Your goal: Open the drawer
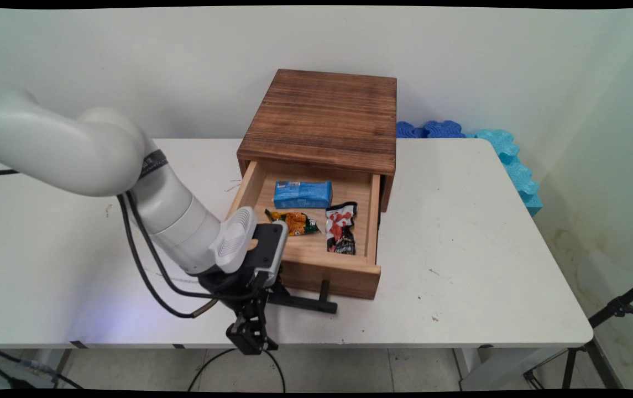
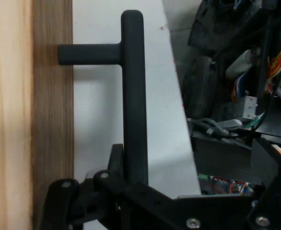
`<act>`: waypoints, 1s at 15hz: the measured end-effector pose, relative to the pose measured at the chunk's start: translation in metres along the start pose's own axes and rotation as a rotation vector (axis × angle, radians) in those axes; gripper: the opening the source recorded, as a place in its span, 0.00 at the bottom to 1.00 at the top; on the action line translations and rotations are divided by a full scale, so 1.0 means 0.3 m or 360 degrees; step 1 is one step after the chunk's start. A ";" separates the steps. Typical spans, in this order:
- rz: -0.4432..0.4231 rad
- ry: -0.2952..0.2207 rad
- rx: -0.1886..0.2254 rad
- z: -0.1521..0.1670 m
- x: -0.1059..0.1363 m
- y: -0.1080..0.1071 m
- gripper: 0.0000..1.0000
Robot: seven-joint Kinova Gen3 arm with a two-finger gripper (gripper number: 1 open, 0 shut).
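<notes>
Wood box (image 1: 322, 116): tabletop's rear middle
Drawer (image 1: 316, 265): pulled out; blue pack (image 1: 302, 194), orange pack (image 1: 296, 222), red pack (image 1: 341, 228) inside
Gripper (image 1: 277, 296): front edge, jaws open by handle (image 2: 134, 96)

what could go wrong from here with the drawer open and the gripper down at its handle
1. The drawer is pulled far out of the wooden box; more pull might drag it free or tip it.
2. The gripper hangs past the table edge by the black handle; a sideways swing could knock the handle or shift the box.
3. The blue packet, orange packet and red packet lie loose and may slide if jolted.
</notes>
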 end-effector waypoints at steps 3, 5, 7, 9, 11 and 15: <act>0.0000 0.0000 -0.0023 -0.002 -0.002 0.031 1.00; 0.0000 0.0000 -0.0033 -0.003 -0.005 0.046 1.00; 0.0000 -0.0002 -0.0047 -0.004 -0.008 0.063 1.00; 0.0002 -0.0003 -0.0059 -0.005 -0.012 0.078 1.00; 0.0004 -0.0004 -0.0070 -0.006 -0.015 0.092 1.00; 0.0012 -0.0004 -0.0085 -0.008 -0.017 0.115 1.00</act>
